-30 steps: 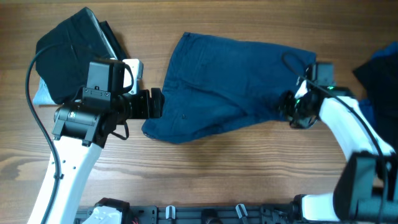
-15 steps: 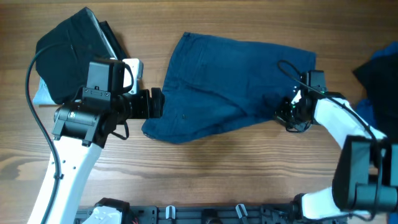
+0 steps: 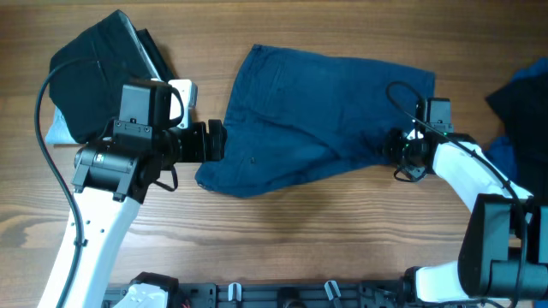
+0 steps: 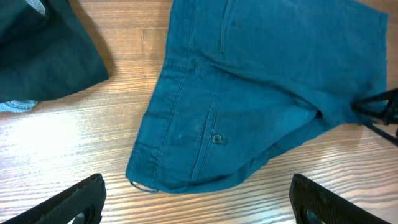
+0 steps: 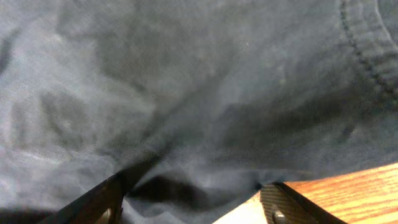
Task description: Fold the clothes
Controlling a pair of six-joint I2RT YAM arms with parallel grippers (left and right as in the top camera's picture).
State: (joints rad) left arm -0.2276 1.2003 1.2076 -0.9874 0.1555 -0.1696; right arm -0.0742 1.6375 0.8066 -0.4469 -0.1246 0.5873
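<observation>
The dark blue shorts (image 3: 317,111) lie spread on the wooden table, waistband to the left, with a back pocket and button showing in the left wrist view (image 4: 214,138). My left gripper (image 3: 216,141) is open and empty at the shorts' left edge; in its own view its fingers (image 4: 196,190) stand wide apart just short of the waistband corner. My right gripper (image 3: 396,154) sits at the shorts' lower right edge. In the right wrist view its fingers (image 5: 189,186) are apart with a bunched fold of the shorts' fabric (image 5: 186,74) between them.
A black-navy garment (image 3: 94,64) lies piled at the back left over a pale blue piece (image 3: 53,130), beside my left arm. More dark and blue clothes (image 3: 522,94) lie at the right edge. A black rail (image 3: 274,295) runs along the table's front.
My right gripper has shifted slightly along the shorts' right edge and its wrist has turned a little. The left arm and the shorts have not visibly moved.
</observation>
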